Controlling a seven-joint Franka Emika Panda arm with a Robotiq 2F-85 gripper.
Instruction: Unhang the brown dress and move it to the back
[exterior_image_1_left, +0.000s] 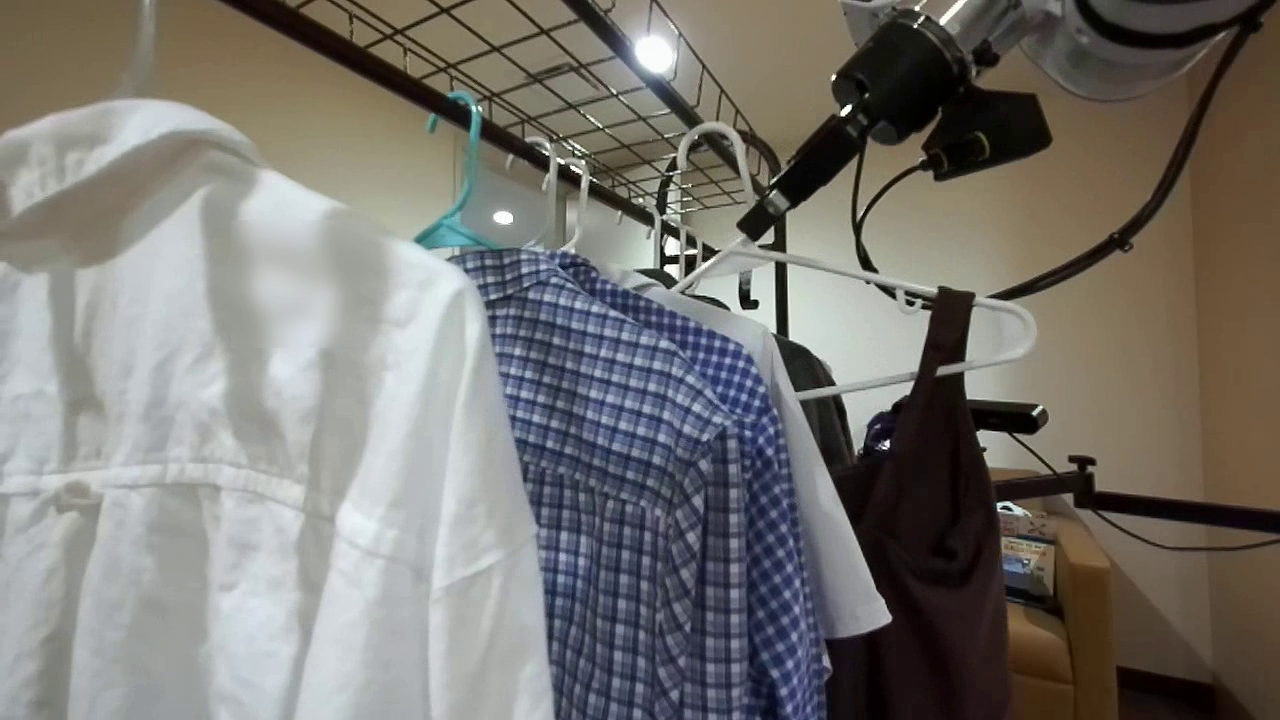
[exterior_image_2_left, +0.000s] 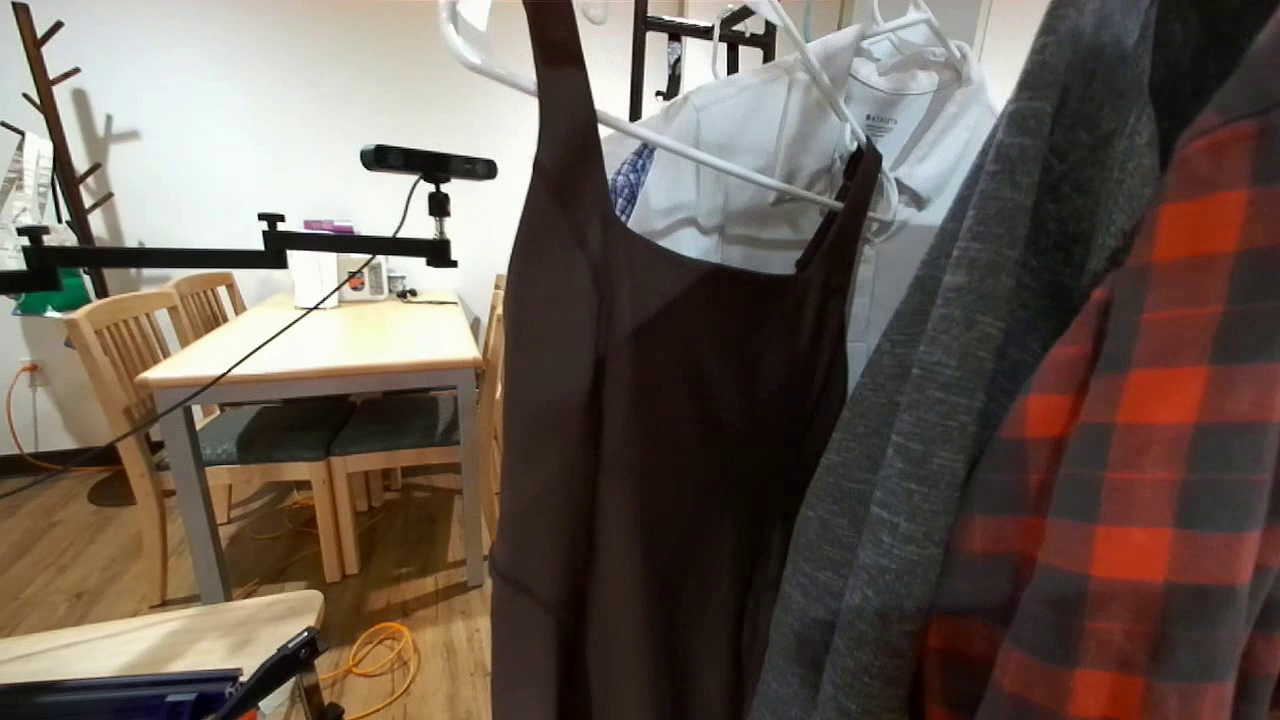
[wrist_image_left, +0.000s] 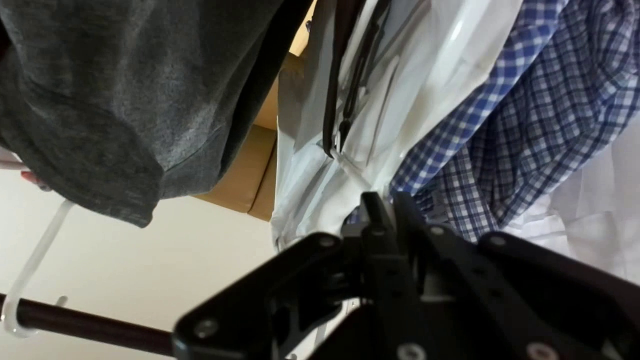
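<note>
The brown dress (exterior_image_1_left: 930, 560) hangs by its straps from a white plastic hanger (exterior_image_1_left: 850, 268). In an exterior view its low scooped neck and long front (exterior_image_2_left: 680, 450) face the camera, and the hanger's lower bar (exterior_image_2_left: 700, 160) is tilted. My gripper (exterior_image_1_left: 757, 222) is shut on the hanger's neck, just below its hook (exterior_image_1_left: 715, 130). The hook appears above and to one side of the clothes rail (exterior_image_1_left: 380, 75), apart from it. In the wrist view my fingertips (wrist_image_left: 382, 202) are nearly together with a thin white part between them. Dark straps (wrist_image_left: 331, 115) show ahead of them.
Blue plaid shirts (exterior_image_1_left: 620, 420) and a white shirt (exterior_image_1_left: 250, 400) hang on one side of the dress. A dark grey shirt (exterior_image_2_left: 930, 330) and a red-black checked shirt (exterior_image_2_left: 1150, 420) hang on the other. A wire shelf (exterior_image_1_left: 480, 50) is overhead. A camera on an arm (exterior_image_2_left: 430, 162) stands nearby.
</note>
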